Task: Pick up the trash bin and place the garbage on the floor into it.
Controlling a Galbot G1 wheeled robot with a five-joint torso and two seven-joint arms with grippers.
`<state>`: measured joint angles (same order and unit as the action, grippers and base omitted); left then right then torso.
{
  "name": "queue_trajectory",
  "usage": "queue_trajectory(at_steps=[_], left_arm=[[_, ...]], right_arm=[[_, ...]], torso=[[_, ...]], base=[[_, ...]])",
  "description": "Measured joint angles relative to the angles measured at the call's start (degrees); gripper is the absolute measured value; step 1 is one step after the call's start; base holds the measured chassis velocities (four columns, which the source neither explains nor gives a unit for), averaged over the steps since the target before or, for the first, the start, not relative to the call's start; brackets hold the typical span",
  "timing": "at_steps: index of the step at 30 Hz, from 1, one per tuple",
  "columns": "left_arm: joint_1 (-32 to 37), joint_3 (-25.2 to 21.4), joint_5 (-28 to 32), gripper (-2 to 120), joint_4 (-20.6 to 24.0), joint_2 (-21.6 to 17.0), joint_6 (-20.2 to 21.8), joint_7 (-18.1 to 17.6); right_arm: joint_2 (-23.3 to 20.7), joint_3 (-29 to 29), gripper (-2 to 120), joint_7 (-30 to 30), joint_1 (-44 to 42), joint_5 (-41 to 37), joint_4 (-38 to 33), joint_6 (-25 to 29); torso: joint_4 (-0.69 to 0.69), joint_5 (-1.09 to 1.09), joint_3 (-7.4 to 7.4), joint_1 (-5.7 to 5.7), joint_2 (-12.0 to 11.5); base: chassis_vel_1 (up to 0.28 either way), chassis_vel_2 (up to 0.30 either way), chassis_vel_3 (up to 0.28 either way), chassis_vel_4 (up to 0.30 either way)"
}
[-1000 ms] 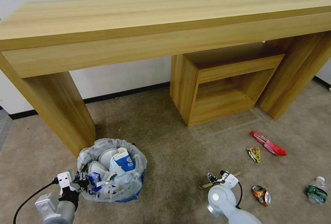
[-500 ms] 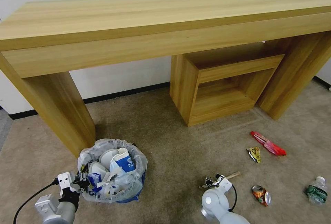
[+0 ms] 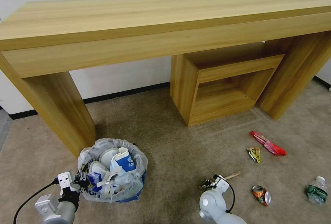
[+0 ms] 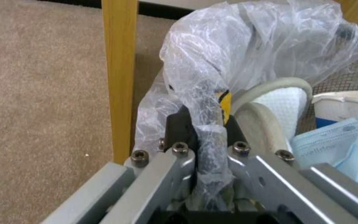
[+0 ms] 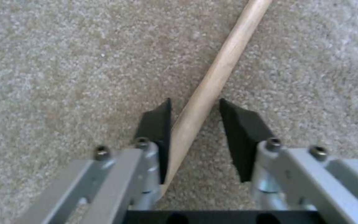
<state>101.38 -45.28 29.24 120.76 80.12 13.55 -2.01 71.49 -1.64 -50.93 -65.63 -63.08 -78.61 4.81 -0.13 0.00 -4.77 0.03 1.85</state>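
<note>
While my left gripper (image 3: 80, 180) pinches the trash bin (image 3: 112, 169) rim at seven o'clock, my right gripper (image 3: 211, 182) sits on the wooden stick (image 3: 231, 175) at five. From the left wrist, the jaws clamp bag and rim. From the right wrist, narrow jaws straddle the stick, which runs toward one o'clock on the floor (image 5: 63, 62).

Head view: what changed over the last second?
The right hand slid toward the robot's left along the wooden stick, whose far end now shows more; in the right wrist view its fingers straddle the stick, not closed. The left hand stayed clamped on the trash bin rim. Bin and the other floor litter did not move.
</note>
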Motion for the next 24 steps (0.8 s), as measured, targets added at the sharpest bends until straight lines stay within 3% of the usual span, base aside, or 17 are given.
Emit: queue_trajectory(at_steps=[3, 6, 9, 18, 24], left_arm=[[0.0, 0.08, 0.01, 2, 0.09, 0.06, 0.0, 0.0], [-0.04, 0.15, 0.02, 2, 0.2, 0.11, -0.01, 0.01], [0.0, 0.18, 0.02, 2, 0.21, 0.16, -0.03, 0.03], [0.05, 0.26, -0.12, 2, 0.2, 0.27, -0.24, 0.12], [-0.2, 0.22, -0.27, 2, -0.33, 0.29, -0.28, 0.13]], right_arm=[[0.07, -0.05, 21, 0.11, -0.02, 0.21, 0.22, 0.09], [0.23, -0.21, 5, 0.41, -0.16, 1.07, 0.82, 0.38], [0.29, -0.35, 1, 0.72, -0.19, 1.52, 1.4, 0.57], [-0.1, -0.73, 0, 1.36, -0.74, 2.75, 1.5, 1.11], [-4.61, -0.89, 0, 3.14, -2.96, 4.4, -5.68, 1.92]], torso=[[0.0, -0.01, 0.0, 0.0, 0.0], [0.0, 0.0, 0.0, 0.0, 0.0], [0.0, -0.01, 0.0, 0.0, 0.0], [0.0, 0.0, 0.0, 0.0, 0.0], [-0.01, 0.0, 0.0, 0.0, 0.0]], base=[[0.0, 0.0, 0.0, 0.0], [0.0, 0.0, 0.0, 0.0], [0.0, 0.0, 0.0, 0.0], [0.0, 0.0, 0.0, 0.0], [0.0, 0.0, 0.0, 0.0]])
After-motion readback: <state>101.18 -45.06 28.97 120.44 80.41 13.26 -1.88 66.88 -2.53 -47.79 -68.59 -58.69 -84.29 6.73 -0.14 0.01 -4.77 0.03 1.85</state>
